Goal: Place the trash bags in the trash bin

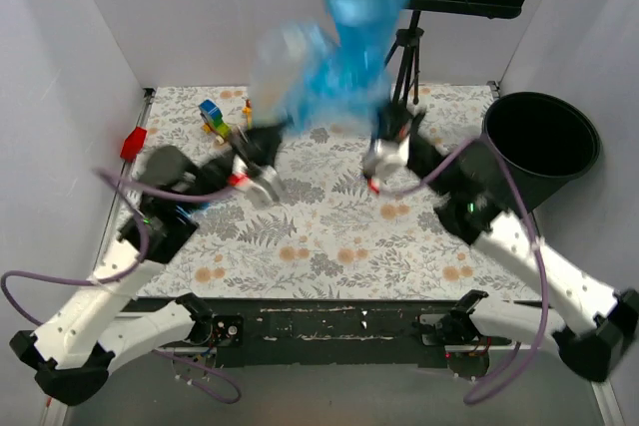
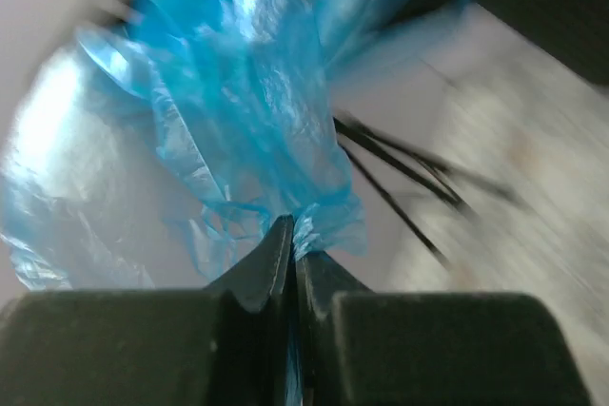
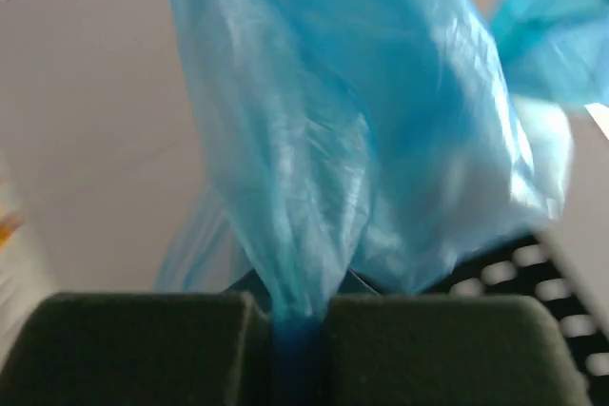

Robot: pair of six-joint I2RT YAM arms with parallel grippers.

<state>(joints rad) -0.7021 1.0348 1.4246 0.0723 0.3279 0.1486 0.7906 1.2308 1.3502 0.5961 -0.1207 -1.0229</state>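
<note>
Mid-carry, left hand (image 2: 293, 235) and right hand (image 3: 300, 309) each clamped on the blue trash bag (image 1: 351, 57) above the bench (image 1: 329, 241); next, probably lower it over the bench, spread between both hands.

The left arm (image 1: 95, 316) and the right arm (image 1: 549, 271) share one build: white lower links peppered with small dark screw holes, black joint housings, and a small green light on each upper housing. Purple cables (image 1: 544, 331) loop along both. Silvery wrists carry red marks. The left gripper (image 2: 293, 240) and the right gripper (image 3: 300, 311) have matte black, blocky fingers.
</note>
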